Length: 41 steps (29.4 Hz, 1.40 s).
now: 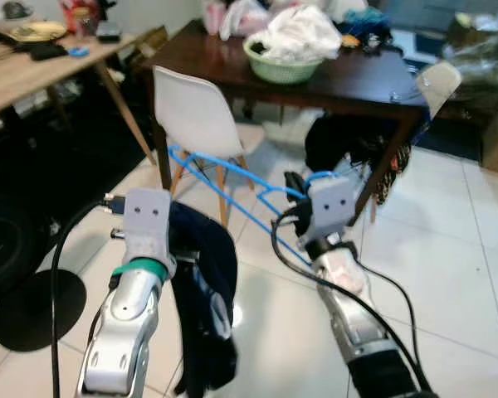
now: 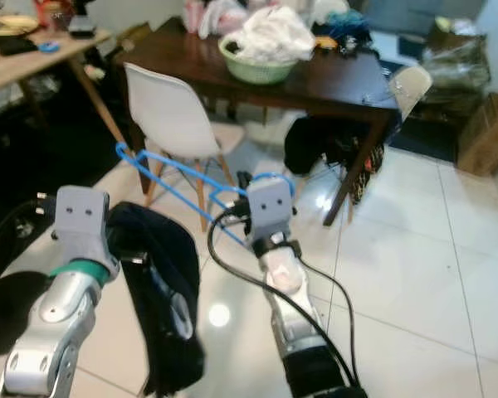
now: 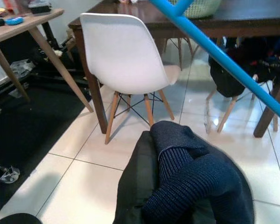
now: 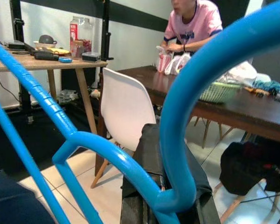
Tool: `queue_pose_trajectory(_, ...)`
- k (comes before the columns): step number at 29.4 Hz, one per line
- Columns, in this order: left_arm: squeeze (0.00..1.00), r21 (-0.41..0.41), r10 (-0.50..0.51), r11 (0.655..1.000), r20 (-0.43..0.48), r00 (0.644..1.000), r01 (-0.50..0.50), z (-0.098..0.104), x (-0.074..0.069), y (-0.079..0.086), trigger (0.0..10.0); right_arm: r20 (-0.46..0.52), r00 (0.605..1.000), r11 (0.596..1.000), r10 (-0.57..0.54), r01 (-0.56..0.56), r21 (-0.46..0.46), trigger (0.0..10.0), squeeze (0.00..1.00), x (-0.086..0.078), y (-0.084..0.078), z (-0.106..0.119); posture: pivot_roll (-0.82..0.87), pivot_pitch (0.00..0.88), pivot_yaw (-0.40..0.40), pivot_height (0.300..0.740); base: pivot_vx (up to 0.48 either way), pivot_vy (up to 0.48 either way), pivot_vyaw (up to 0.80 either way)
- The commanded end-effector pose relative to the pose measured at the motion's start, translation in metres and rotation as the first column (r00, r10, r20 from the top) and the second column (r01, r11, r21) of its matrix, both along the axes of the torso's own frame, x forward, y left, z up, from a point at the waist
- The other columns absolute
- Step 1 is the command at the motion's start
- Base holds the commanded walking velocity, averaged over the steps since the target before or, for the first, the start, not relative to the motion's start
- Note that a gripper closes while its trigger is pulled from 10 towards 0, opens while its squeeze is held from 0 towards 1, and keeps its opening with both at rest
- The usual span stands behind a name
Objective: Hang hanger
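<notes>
Blue hanger (image 1: 224,186): plastic, held in mid-air above the white tiled floor (image 1: 448,274), its hook end clamped in the right end effector (image 4: 168,205), its long bar slanting toward the white chair (image 1: 195,112). Dark navy garment (image 1: 203,282): knitted, draped over the left end effector (image 1: 187,249) and hanging down; whether those fingers are wide or narrow cannot be told. Dark wooden desk (image 1: 349,83): behind the chair, bearing a green basket (image 1: 280,66) heaped with white laundry. Light wooden desk (image 1: 33,66): to the left, cluttered. Person in pink shirt (image 4: 193,23): behind the dark desk.
</notes>
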<state>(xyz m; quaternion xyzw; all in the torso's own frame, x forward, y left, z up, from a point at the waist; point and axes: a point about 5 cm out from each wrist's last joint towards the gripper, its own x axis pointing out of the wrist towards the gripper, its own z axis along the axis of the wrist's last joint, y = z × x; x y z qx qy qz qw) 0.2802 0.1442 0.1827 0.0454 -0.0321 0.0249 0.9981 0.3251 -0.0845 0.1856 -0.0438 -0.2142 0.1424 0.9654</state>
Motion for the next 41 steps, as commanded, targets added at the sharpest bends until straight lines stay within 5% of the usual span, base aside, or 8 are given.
queue_pose_trajectory(1, 0.00, -0.001, -0.006, 1.000, 0.009, 1.000, 0.006, 0.002, -0.001, -0.002, 10.0, -0.015, 1.000, 1.000, -0.027, 0.027, -0.001, 10.0, 0.00, 0.000, -0.008, -0.004, -0.02, 0.037, 0.041, 0.740, 0.000, 0.000, -0.80)
queue_pose_trajectory(41, 0.00, 0.051, 0.049, 0.997, 0.067, 0.997, -0.052, 0.011, 0.000, 0.005, 10.0, -0.002, 1.000, 0.999, -0.017, 0.017, 0.030, 10.0, 0.00, 0.002, -0.005, 0.004, -0.01, 0.053, 0.041, 0.740, 0.010, 0.000, -0.78)
